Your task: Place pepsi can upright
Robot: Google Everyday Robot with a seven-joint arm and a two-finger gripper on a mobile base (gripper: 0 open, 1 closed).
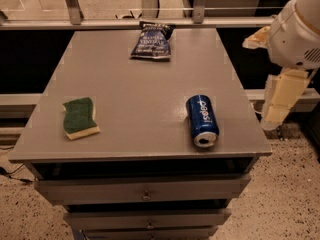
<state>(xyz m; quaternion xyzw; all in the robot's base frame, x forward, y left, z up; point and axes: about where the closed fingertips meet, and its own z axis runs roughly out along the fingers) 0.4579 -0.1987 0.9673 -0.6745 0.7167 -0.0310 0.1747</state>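
On grey table (145,94), pepsi can (202,120) lying sideways, sponge (80,117) left, snack bag (151,41) behind, tool (280,101) off right edge, grip cannot tell.

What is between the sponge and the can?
Nothing. In the camera view, only bare table lies between the sponge and the can, which lies on its side. The gripper hangs beside the table, past the can.
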